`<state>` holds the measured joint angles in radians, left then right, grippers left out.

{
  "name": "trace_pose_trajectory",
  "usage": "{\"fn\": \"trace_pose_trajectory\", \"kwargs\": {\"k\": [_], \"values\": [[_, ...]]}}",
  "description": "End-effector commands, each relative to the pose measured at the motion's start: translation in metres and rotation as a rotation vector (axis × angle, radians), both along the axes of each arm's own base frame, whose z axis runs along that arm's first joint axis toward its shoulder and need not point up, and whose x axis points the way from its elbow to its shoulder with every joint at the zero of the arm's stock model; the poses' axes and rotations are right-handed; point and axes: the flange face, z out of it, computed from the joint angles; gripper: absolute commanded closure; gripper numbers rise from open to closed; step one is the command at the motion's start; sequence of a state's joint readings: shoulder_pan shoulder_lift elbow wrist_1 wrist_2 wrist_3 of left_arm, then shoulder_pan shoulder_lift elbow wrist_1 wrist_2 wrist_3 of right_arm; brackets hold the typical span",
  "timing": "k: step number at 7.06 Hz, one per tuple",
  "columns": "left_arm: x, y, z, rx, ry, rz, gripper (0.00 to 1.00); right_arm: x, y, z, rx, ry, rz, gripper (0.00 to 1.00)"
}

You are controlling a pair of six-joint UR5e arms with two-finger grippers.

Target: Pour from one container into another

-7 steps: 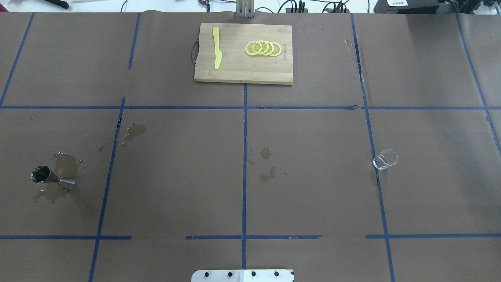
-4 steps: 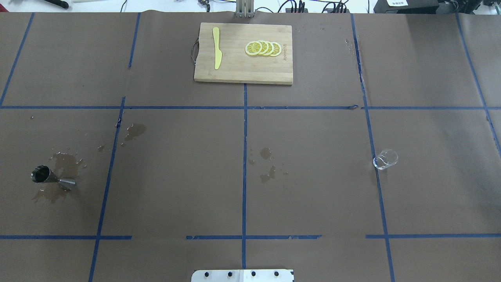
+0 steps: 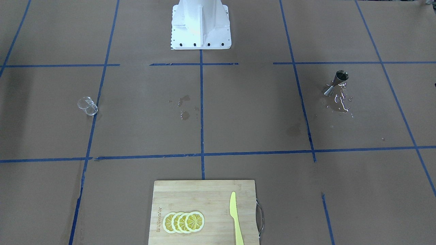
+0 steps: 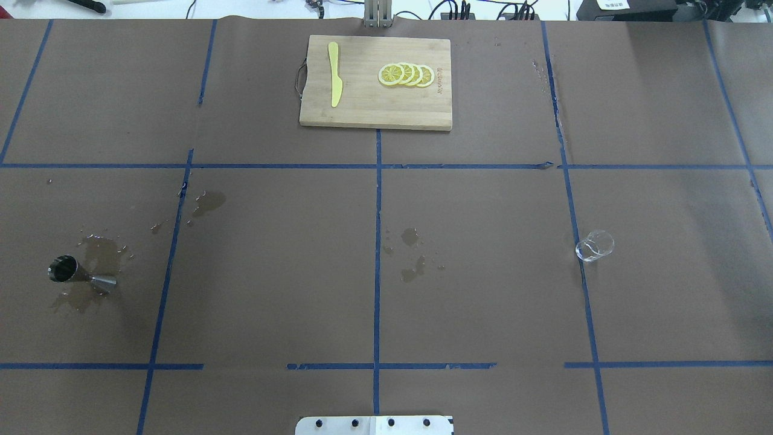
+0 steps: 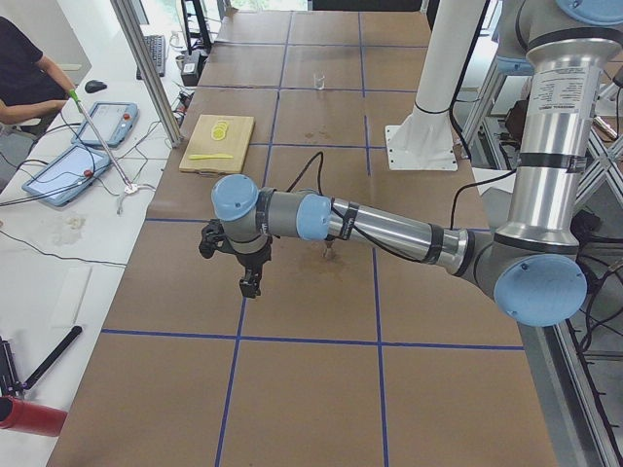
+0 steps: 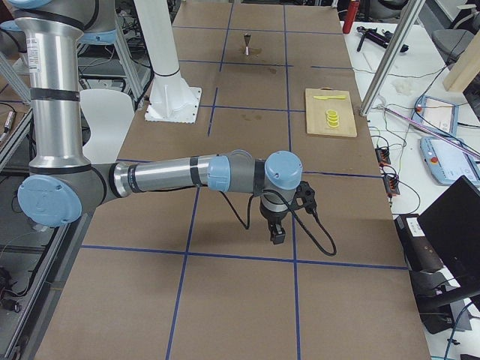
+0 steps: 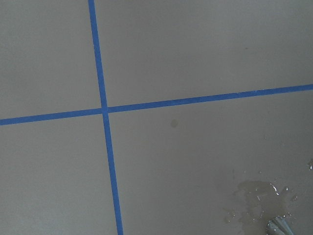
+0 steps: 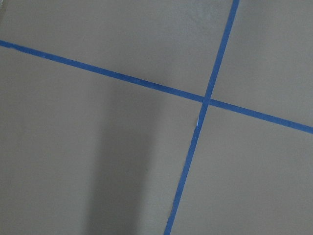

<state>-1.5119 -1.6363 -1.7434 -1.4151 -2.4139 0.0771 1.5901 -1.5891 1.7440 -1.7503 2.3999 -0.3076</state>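
The clear glass beaker (image 4: 595, 246) stands on the table's right side beside a blue tape line, also seen in the front view (image 3: 87, 105). On the left side, in a puddle, stands the silver jigger (image 4: 72, 275) (image 3: 337, 81); its edge shows in the left wrist view (image 7: 276, 226). Neither gripper appears in the overhead or front views. The left gripper (image 5: 250, 282) hangs over the table end, away from the jigger. Likewise the right gripper (image 6: 276, 234) hangs over the other end. Whether they are open or shut I cannot tell.
A wooden cutting board (image 4: 362, 103) with lemon slices (image 4: 406, 74) and a yellow knife (image 4: 334, 74) lies at the far middle. Spilled liquid (image 4: 412, 266) marks the centre and surrounds the jigger. The robot base (image 3: 201, 25) stands at the near edge. An operator (image 5: 24, 78) sits beyond the far edge.
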Motion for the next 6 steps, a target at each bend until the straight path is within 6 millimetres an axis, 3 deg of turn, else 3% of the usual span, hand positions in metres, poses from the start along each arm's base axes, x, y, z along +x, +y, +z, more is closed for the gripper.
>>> {"fn": "trace_pose_trajectory", "kwargs": {"k": [1, 4, 5, 6], "values": [[-0.017, 0.025, -0.003, 0.026, -0.001, -0.024, 0.00, -0.003, 0.006, 0.006, -0.001, -0.005, -0.003, 0.00], [-0.015, 0.023, 0.024, -0.045, -0.003, -0.028, 0.00, -0.003, 0.010, 0.015, -0.018, -0.001, -0.003, 0.00], [-0.013, 0.019, 0.053, -0.101, -0.004, -0.026, 0.00, -0.003, 0.010, 0.016, -0.021, -0.001, -0.003, 0.00], [-0.013, 0.019, 0.053, -0.101, -0.004, -0.025, 0.00, -0.003, 0.009, 0.015, -0.017, -0.001, -0.004, 0.00]]}}
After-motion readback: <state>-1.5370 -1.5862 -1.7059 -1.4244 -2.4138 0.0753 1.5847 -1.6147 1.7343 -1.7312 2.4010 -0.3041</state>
